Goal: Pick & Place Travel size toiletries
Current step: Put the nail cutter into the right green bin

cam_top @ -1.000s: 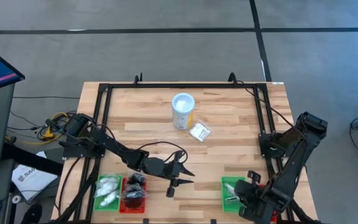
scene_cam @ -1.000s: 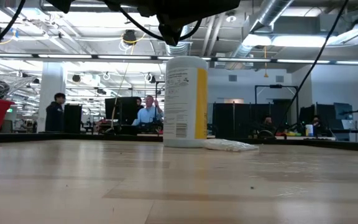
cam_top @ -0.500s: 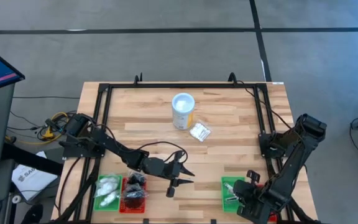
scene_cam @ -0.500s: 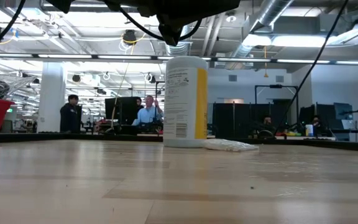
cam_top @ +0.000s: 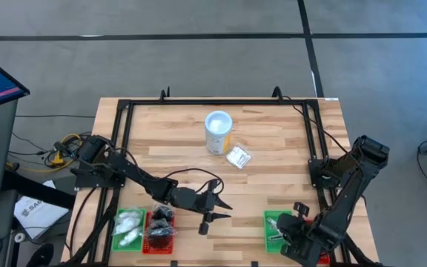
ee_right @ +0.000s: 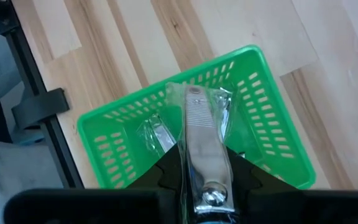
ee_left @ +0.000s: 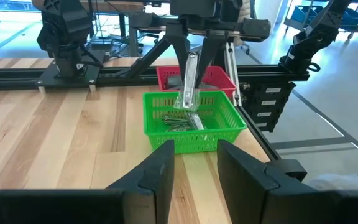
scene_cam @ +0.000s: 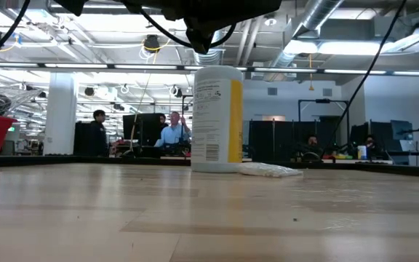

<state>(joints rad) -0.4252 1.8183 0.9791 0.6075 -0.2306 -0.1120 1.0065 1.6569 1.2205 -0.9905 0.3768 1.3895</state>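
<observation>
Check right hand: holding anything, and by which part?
Right hand grips a clear-wrapped nail clipper by one end, above the green tray.

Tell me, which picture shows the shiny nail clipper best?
The right wrist view: the wrapped nail clipper fills the middle, held in the right end effector above the green basket. The left wrist view shows it farther off, hanging over that basket. The high view barely shows it; the low view not at all.

A clear-wrapped silver metal nail clipper (ee_right: pixel 199 146) hangs upright over more wrapped pieces (ee_right: pixel 157 134); a white packet (cam_top: pixel 238 157) lies at the table's twelve o'clock.
</observation>
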